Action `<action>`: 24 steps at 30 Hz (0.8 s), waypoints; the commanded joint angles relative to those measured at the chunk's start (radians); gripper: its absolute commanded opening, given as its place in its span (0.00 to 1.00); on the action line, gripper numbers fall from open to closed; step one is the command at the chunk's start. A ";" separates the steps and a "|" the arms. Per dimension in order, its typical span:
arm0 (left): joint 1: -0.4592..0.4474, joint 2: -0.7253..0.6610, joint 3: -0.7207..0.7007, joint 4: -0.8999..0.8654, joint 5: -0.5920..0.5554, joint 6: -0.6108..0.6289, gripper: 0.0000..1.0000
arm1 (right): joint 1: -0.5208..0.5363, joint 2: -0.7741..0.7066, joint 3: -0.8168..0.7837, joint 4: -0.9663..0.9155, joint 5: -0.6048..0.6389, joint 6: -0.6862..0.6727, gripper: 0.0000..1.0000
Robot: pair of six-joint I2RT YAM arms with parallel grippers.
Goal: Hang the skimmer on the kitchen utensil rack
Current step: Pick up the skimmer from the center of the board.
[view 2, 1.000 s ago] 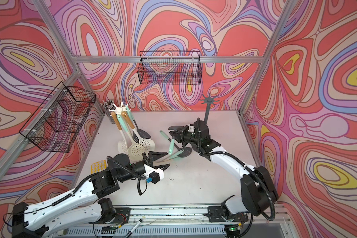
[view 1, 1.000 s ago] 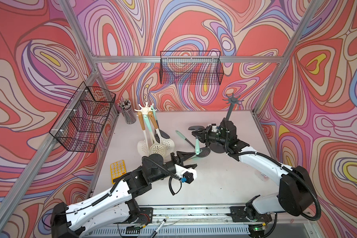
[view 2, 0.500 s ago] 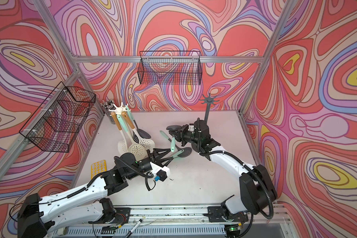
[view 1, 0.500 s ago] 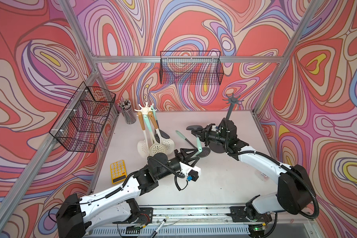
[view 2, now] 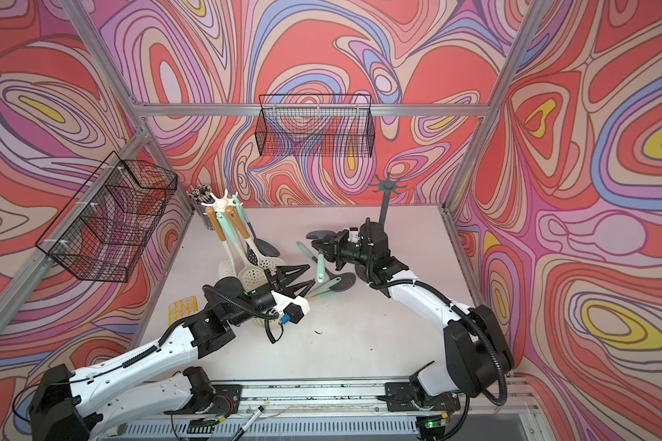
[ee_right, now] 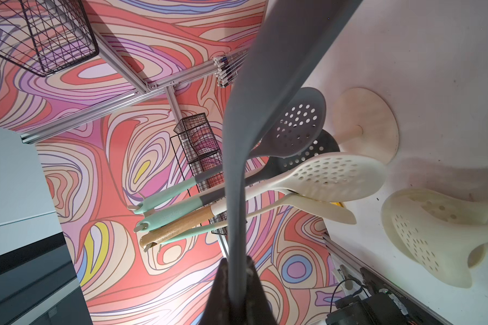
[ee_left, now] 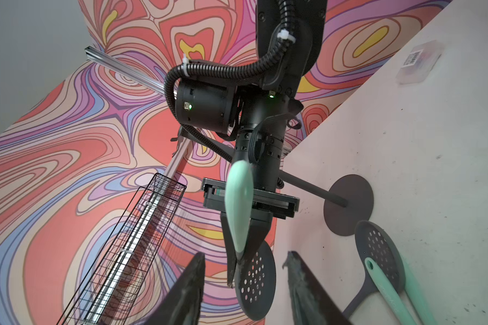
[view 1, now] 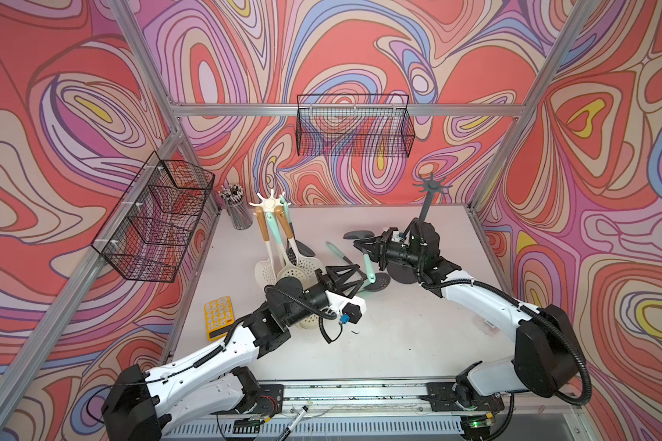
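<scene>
Two arms meet over the middle of the table [view 1: 398,343], and the right gripper [view 1: 364,250] has the skimmer [view 1: 367,265]! Its jaws are clamped hard on the grey neck. The right wrist view shows it plainly, with both fingers [ee_right: 219,292] pinching the skimmer [ee_right: 237,168] tight. It hangs clear of the table, grey head toward the back wall, mint handle slanting toward the front.

Across from it, the left gripper [view 1: 360,275] faces in, jaws partly spread and nothing between them. In both top views its tips sit just beside the end of the handle; whether they touch it I cannot tell. The left wrist view looks out past its own dark fingers [ee_left: 186,292] at the skimmer [ee_left: 237,205], with the handle and the perforated head both in sight.

Behind the right arm the black rack [view 1: 425,206] stands upright on its round base. Over toward the left wall is the white rack [view 1: 270,201], with several utensils hanging from its hooks, heads down near the table. Two spare skimmers [view 1: 379,283] lie flat on the table near the held one, close to the black rack's base. A yellow calculator [view 1: 218,317] lies beside the left arm, near the table's left edge.
</scene>
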 commanded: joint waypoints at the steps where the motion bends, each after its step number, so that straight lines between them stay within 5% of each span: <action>1: 0.005 0.042 0.042 0.078 0.038 0.027 0.49 | 0.001 0.019 0.012 0.047 -0.016 0.029 0.01; 17: 0.016 0.163 0.106 0.193 0.085 0.019 0.40 | 0.001 0.020 0.015 0.065 -0.035 0.034 0.01; 24: 0.015 0.167 0.106 0.165 0.103 0.036 0.22 | 0.001 0.026 0.024 0.070 -0.047 0.038 0.02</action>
